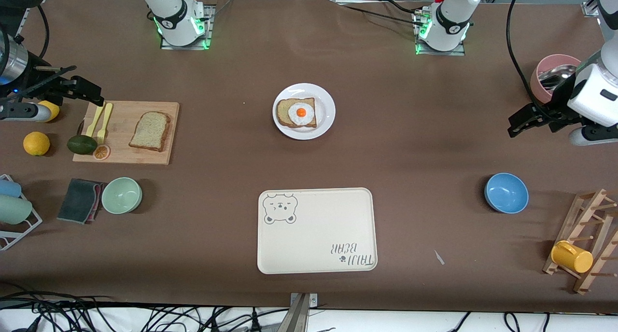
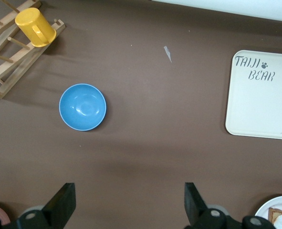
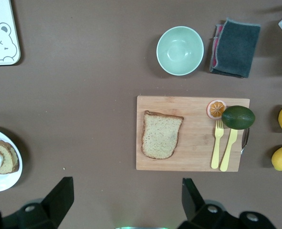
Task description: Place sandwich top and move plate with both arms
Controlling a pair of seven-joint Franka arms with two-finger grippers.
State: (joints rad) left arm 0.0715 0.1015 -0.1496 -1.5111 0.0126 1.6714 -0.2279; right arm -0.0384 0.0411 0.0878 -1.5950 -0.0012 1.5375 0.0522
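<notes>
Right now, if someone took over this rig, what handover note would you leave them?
Left gripper: open, empty, waiting over bare table at the left arm's end, near the blue bowl.
Right gripper: open, empty, waiting over the right arm's end, by the cutting board.
Sandwich top: lying flat on the cutting board, untouched.
Plate: mid-table, carrying the egg-topped bread slice; the bear tray sits nearer the front camera.
Done: nothing.
Left: put the sandwich top on the egg slice, then move the plate with both arms.
</notes>
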